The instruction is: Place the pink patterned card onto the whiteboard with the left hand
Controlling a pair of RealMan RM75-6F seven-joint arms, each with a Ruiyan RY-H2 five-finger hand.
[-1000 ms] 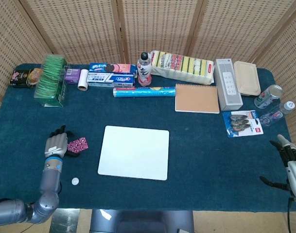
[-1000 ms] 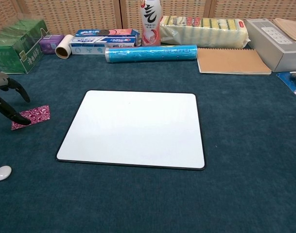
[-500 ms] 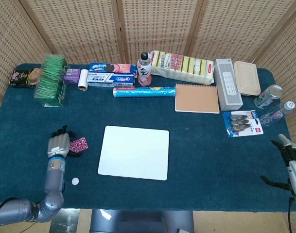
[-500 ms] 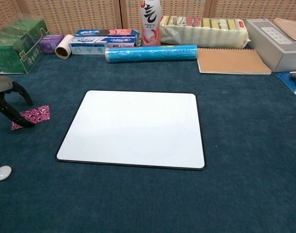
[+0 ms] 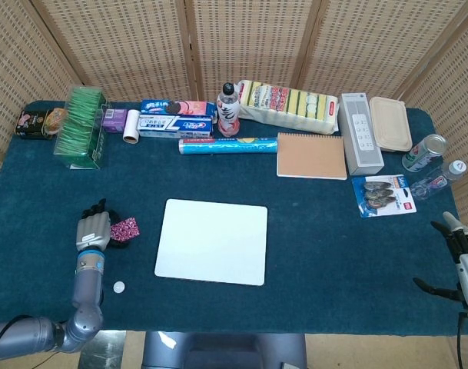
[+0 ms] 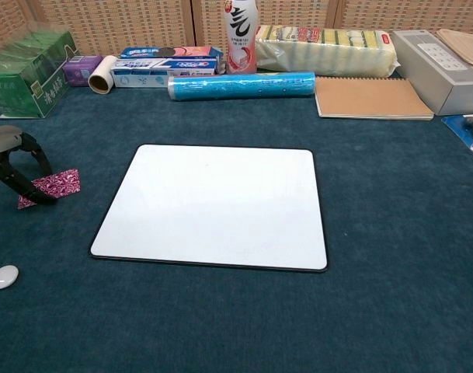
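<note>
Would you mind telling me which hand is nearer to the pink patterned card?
Left. The left hand is right over the pink patterned card, fingertips at it; the right hand is far across the table's opposite edge.

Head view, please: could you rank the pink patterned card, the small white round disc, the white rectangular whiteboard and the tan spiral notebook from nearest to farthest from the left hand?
1. Pink patterned card, just right of the left hand.
2. Small white round disc, toward the front edge.
3. White rectangular whiteboard, further right, mid-table.
4. Tan spiral notebook, far right, toward the back.
</note>
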